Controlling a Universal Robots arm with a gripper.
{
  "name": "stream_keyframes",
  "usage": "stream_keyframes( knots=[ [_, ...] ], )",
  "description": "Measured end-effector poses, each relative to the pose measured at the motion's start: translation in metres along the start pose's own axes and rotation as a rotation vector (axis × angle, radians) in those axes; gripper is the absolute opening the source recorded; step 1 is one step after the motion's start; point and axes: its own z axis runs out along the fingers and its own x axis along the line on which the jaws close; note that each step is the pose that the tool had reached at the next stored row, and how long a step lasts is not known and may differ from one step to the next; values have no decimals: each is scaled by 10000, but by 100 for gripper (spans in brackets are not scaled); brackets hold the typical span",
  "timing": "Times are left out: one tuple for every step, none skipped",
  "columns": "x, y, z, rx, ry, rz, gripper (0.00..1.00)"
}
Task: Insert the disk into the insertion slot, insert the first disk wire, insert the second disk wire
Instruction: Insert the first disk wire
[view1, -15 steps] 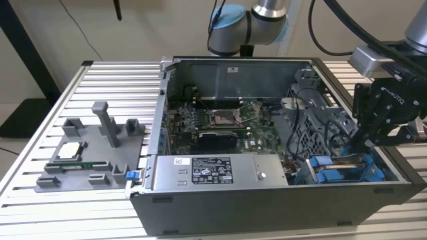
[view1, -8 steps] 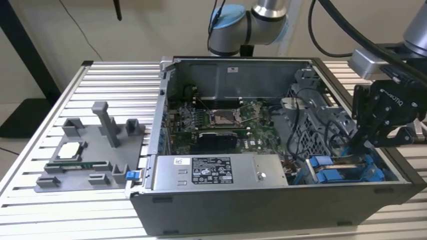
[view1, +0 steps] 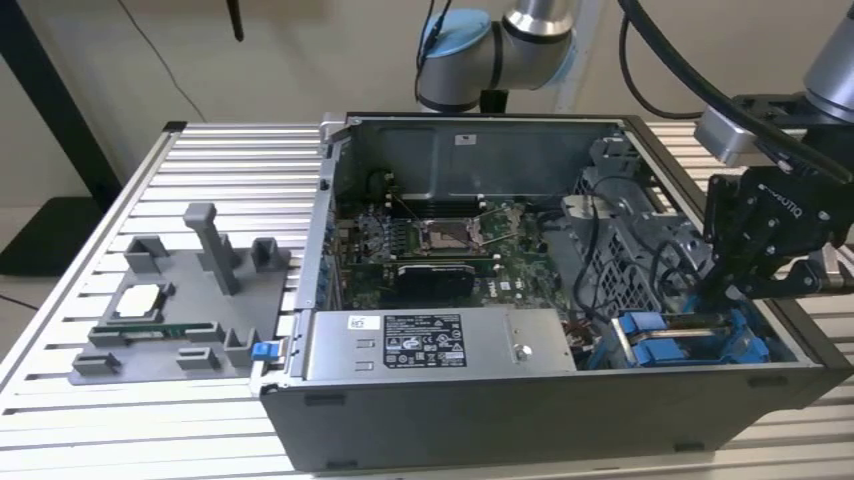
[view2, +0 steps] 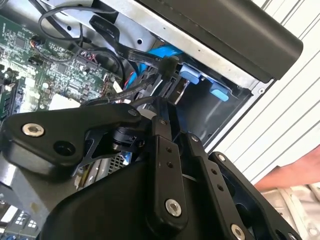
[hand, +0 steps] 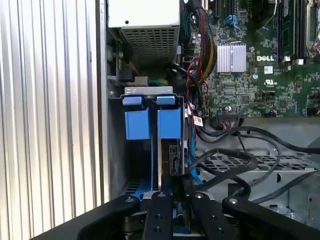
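Fingers (hand: 160, 207) of the gripper (hand: 174, 185) clamp a black plug (hand: 173, 161). Disk (hand: 170, 124) sits in the slot (hand: 148, 90) just beyond them, at the exterior view's near right.

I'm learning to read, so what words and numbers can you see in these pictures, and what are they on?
On the power-supply box: a white label, print too small to read.
On the sticker on the case's back wall: too small to read.
On the motherboard: a white maker's logo; other markings too tiny.
On the tag on a cable: blurred.
On the gripper: white maker's lettering down its black body.
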Motion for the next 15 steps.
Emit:
stream_keyframes(
  knots=[
    [0, -4, 6, 0, -3, 8, 0],
    [0, -9, 11, -1, -6, 13, 0],
    [0, -12, 14, -1, -9, 13, 0],
    [0, -17, 16, -1, -12, 14, 0],
    [-1, -23, 17, -1, -13, 13, 0],
    [-1, -30, 16, -1, -12, 13, 0],
    [-2, -34, 19, -1, -16, 12, 0],
    [-2, -36, 21, -1, -15, 11, 0],
    [-2, -37, 23, 0, -14, 9, 0],
    [-2, -38, 27, 2, -15, 1, 0],
    [-2, -40, 33, 3, -16, -19, 0],
    [-2, -41, 37, 5, -14, -53, 0],
    [-2, -41, 41, 6, -11, -100, 0],
    [-3, -42, 45, 8, -9, -142, 0],
    [-3, -43, 48, 10, -7, -180, 0]
  ],
)
